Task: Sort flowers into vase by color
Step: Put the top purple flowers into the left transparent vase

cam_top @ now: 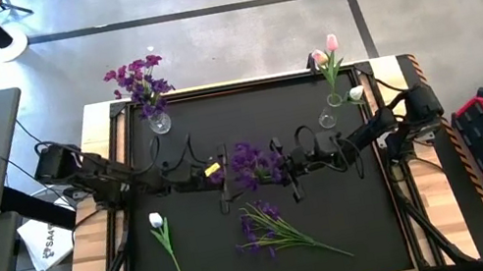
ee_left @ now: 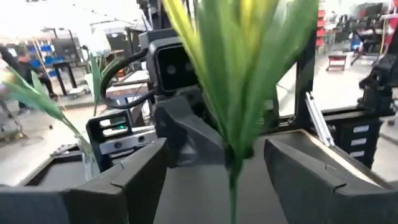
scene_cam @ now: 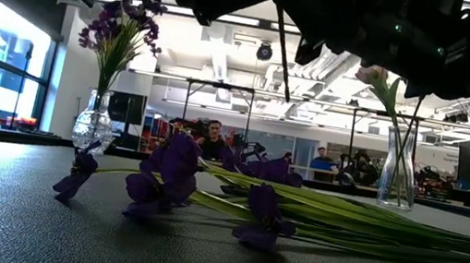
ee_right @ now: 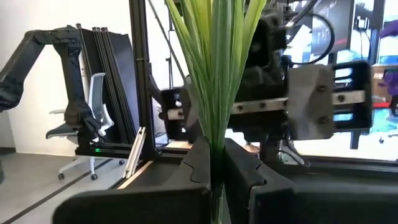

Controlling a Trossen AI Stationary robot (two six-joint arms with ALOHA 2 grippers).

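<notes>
Midway over the table [cam_top: 338, 228], we see the purple flower [cam_top: 248, 162] passed between arms: right tool [ee_right: 214, 163] clamped on its stem, left tool [ee_left: 214, 163] spread open around it. We judge it light and floppy, best gripped at the stem. Left vase [cam_top: 160, 123] holds purple blooms, right vase [cam_top: 326, 119] tulips.
</notes>
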